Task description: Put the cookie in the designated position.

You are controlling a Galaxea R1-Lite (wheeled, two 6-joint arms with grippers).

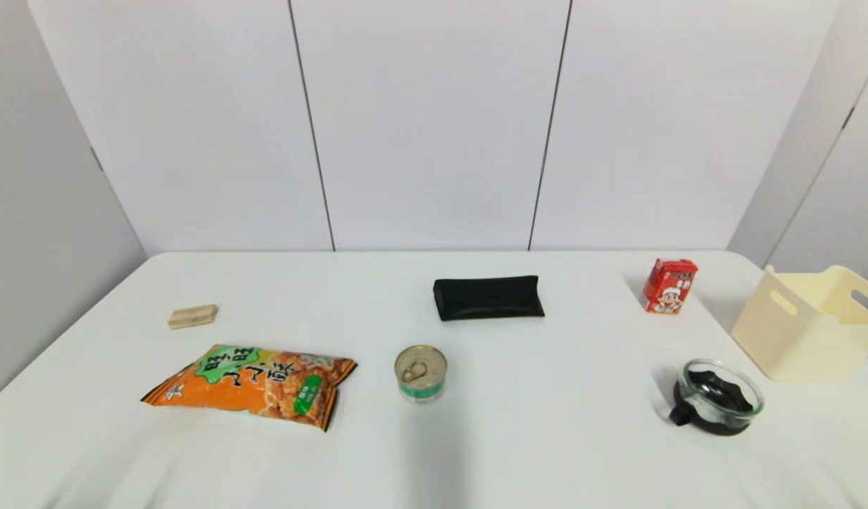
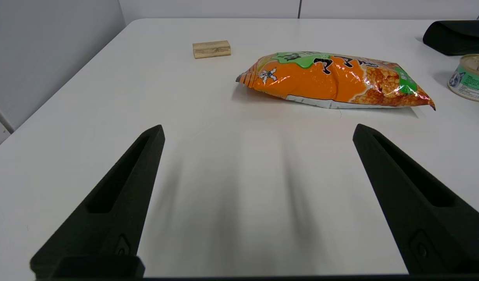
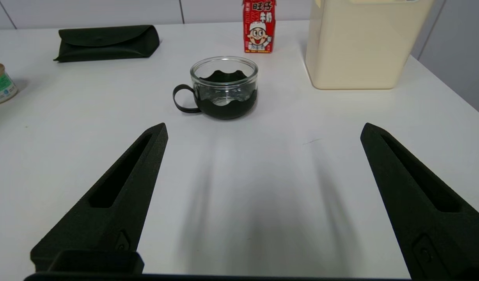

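Left pincer point(image 2: 258, 130) agape before crinkly cookie point(image 2: 335, 80)

1. The left hand point(image 2: 258, 130) is wide open, its two black fingers point(image 2: 118, 195) far apart, with nothing between them.
2. It hangs low over the desk point(image 2: 231, 195), touching nothing.
3. The right hand point(image 3: 263, 128) is also wide open, fingers point(image 3: 118, 195) spread and empty.
4. It hangs low over the desk too.
5. Neither arm shows in the head view.
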